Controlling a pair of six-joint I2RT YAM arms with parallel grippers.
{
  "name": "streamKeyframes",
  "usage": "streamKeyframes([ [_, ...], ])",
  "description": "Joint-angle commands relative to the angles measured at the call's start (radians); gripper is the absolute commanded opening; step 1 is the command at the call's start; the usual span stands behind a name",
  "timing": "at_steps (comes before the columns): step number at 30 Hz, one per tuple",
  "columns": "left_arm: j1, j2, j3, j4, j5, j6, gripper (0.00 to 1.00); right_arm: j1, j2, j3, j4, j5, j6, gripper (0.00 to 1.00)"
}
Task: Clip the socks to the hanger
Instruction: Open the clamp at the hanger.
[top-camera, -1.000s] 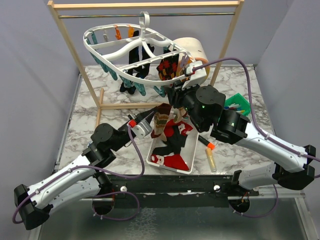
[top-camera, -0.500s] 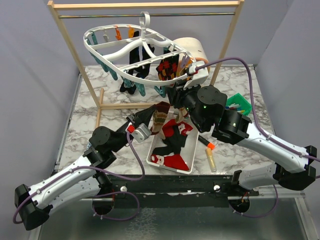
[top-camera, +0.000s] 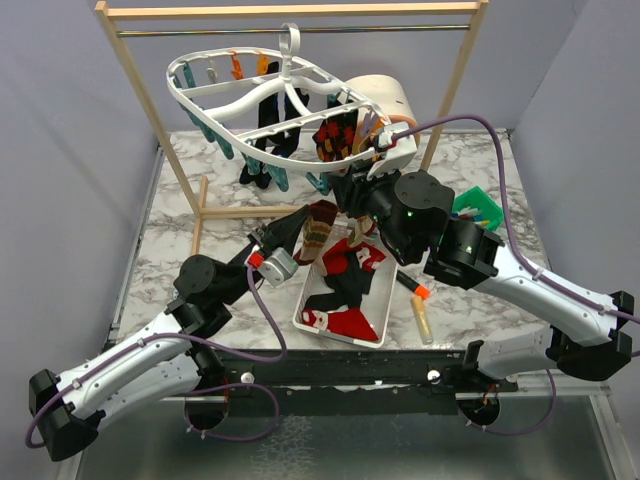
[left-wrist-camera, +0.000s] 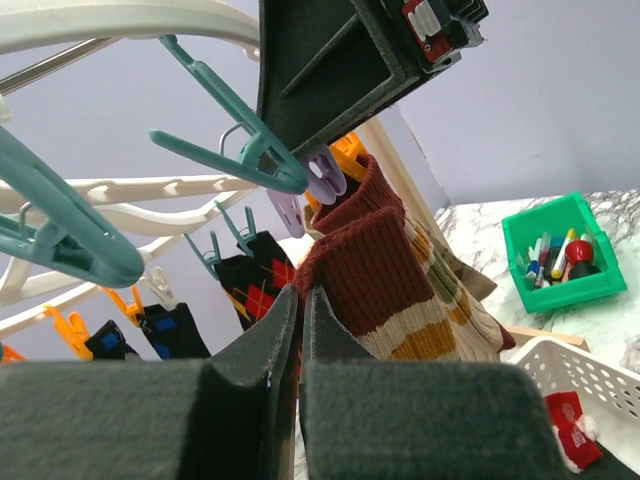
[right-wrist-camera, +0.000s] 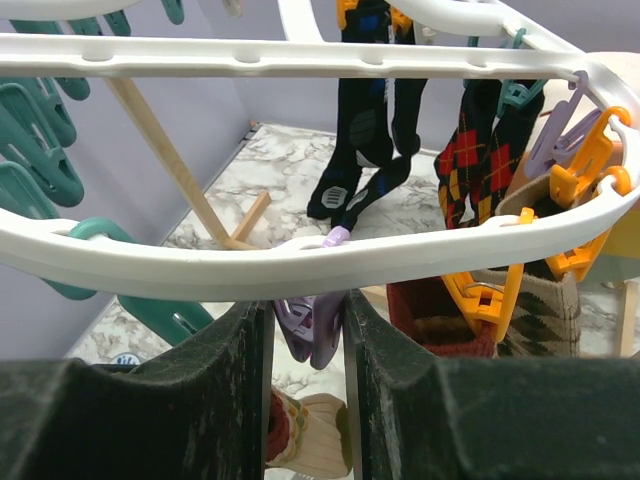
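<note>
Pinches brown sock (left-wrist-camera: 375, 270) in left fingers (left-wrist-camera: 250, 370), cuff just beside purple clip (right-wrist-camera: 312, 330) on hanger (right-wrist-camera: 300, 262). Squeezes that clip between right fingers (right-wrist-camera: 230, 380). Risks slipping off, snapping clip shut before cuff enters.

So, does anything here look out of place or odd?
Only small things: an orange-capped marker and a pale tube lie loose on the table right of the basket, outside the green bin that holds other pens.

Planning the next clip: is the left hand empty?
No, the shut left hand pinches the brown striped sock by its cuff.
</note>
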Motion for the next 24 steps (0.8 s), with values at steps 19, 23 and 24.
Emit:
streamKeyframes([
  [19, -0.005, 0.031, 0.022, 0.126, -0.096, 0.003, 0.00, 0.005, -0.050, -0.041, 0.030, -0.058, 0.087, 0.00],
  [23, -0.005, 0.035, 0.021, 0.127, -0.086, -0.005, 0.00, 0.005, -0.055, -0.045, 0.036, -0.052, 0.093, 0.00],
  [24, -0.004, 0.036, 0.020, 0.127, -0.084, -0.005, 0.00, 0.005, -0.055, -0.044, 0.036, -0.048, 0.095, 0.00],
])
